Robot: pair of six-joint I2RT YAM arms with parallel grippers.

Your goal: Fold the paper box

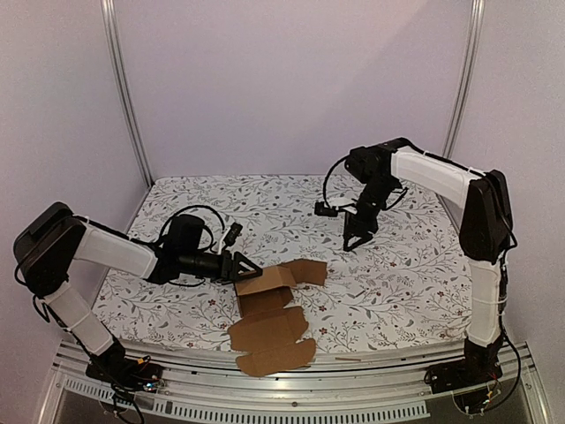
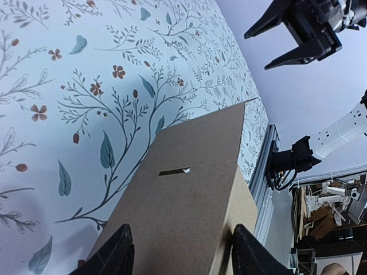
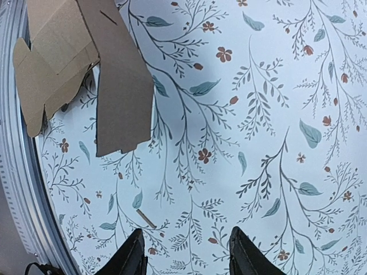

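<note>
The paper box (image 1: 269,305) is brown cardboard lying half folded near the table's front edge, one panel raised and flat flaps reaching over the edge. My left gripper (image 1: 250,267) lies low at the raised panel's left end. In the left wrist view the slit panel of the box (image 2: 183,195) fills the gap of the left gripper (image 2: 182,252), but the fingers are part open, not closed on it. My right gripper (image 1: 357,237) hangs open above the cloth, right of and behind the box, and holds nothing. In the right wrist view the box (image 3: 120,86) lies far ahead of the right gripper (image 3: 186,252).
A floral cloth (image 1: 397,283) covers the table. A metal rail (image 1: 353,375) runs along the near edge. A small brown scrap (image 3: 144,218) lies on the cloth by the right gripper's left finger. Walls and two upright posts close the back and sides.
</note>
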